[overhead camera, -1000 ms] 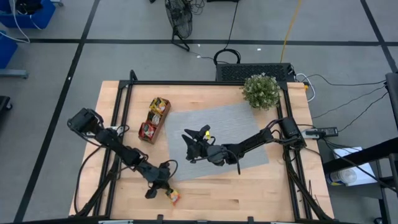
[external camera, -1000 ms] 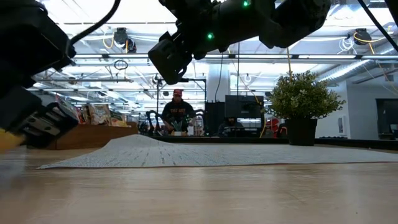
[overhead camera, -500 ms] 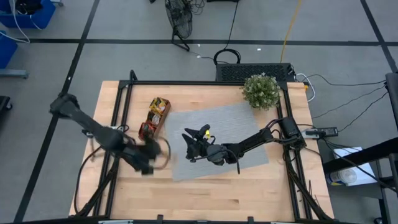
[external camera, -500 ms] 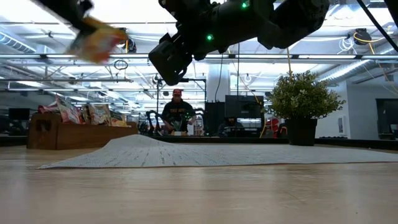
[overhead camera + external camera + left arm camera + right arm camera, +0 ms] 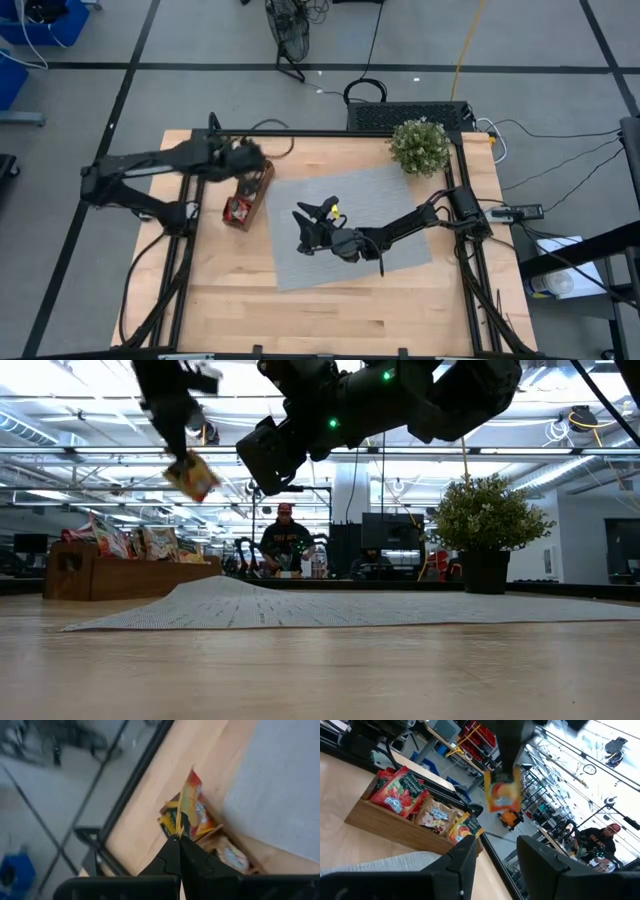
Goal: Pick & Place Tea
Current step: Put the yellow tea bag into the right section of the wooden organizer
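- We are in the middle of the putting-away step: our left gripper point(image 5: 178, 839) holds one orange tea bag point(image 5: 190, 475) up in the air, above the far end of the wooden tray point(image 5: 247, 196).
- The left fingers are pinched tight on the top edge of that tea bag point(image 5: 187, 810), and it hangs down from them.
- The tray sits near the left side of the tabletop point(image 5: 330, 310), next to the left edge of the grey mat point(image 5: 390, 205). Other tea bags point(image 5: 400, 790) already stand in it.
- Next, we think we need to go down slowly over a free spot in the tray and then let go, so the bag drops in and not on the wood.
- Our right gripper point(image 5: 305, 222) waits over the middle of the grey mat. Its fingers point(image 5: 462, 862) are apart and hold nothing.
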Available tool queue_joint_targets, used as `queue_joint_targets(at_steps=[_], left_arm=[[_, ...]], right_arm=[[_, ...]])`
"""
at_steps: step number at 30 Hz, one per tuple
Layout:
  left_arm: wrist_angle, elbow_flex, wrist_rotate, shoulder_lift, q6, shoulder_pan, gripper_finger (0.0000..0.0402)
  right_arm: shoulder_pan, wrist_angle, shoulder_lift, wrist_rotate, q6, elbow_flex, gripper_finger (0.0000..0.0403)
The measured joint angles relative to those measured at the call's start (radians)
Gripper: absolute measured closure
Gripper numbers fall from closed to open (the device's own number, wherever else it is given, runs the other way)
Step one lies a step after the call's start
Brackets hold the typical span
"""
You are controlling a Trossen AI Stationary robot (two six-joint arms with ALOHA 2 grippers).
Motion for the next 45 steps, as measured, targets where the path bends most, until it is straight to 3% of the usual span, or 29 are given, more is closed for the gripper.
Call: queue_joint_targets(at_steps=[6, 11, 18, 32, 45], left_arm=[[0.07, 0.0, 0.054, 0.174, 0.087, 0.168, 0.0401], [0.079, 0.0, 0.117, 0.306, 0.132, 0.219, 0.0401], [0.065, 0.0, 0.109, 0.431, 0.135, 0.25, 0.0401], [0.011, 0.0, 0.096, 0.454, 0.003, 0.296, 0.0401], [0.066, 0.0, 0.229, 0.454, 0.029, 0.314, 0.0381]], right_arm=[[-0.012, -0.023, 0.0, 0.0, 0.019, 0.0, 0.0275], [-0.021, -0.053, 0.001, 0.0, 0.035, 0.0, 0.0275], [-0.026, -0.06, 0.001, 0.0, 0.047, 0.0, 0.0275], [-0.026, -0.06, 0.001, -0.001, 0.047, 0.0, 0.0275], [-0.026, -0.06, 0.001, -0.001, 0.043, 0.0, 0.0275]])
